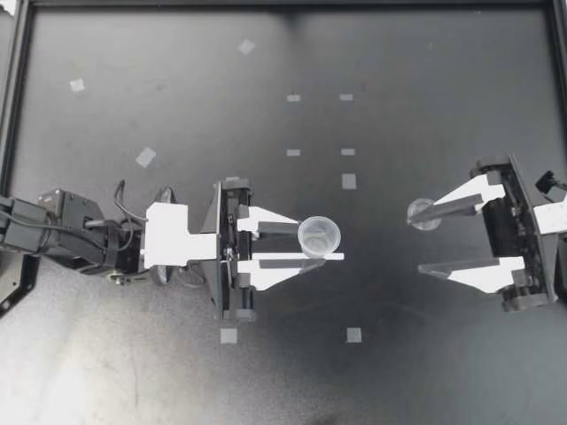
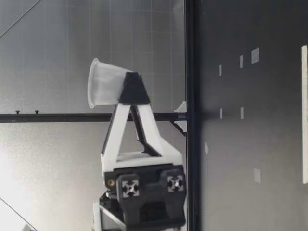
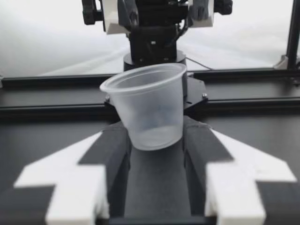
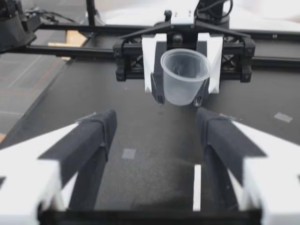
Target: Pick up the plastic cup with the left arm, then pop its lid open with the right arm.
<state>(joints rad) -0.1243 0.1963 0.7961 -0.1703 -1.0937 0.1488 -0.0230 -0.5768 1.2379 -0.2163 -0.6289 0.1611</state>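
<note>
Above the middle of the black desk [image 1: 399, 88], well off its surface, our left jaws are closed on a small translucent plastic cup [image 1: 319, 235], the two dark fingers [image 3: 110, 150] pressing its lower wall from either side. Seen from desk height, the cup [image 2: 108, 83] has its mouth up but leans off upright. Facing it, well apart, our right jaws stand wide with nothing between them. A faint round translucent thing [image 1: 427, 222] lies at one fingertip, and we cannot tell what it is. We judge the hold thin: the cup tapers toward its base and is gripped only there, so a jolt or a slackening could let it swivel over or slip to the desk, while a harder squeeze could buckle the soft wall.
</note>
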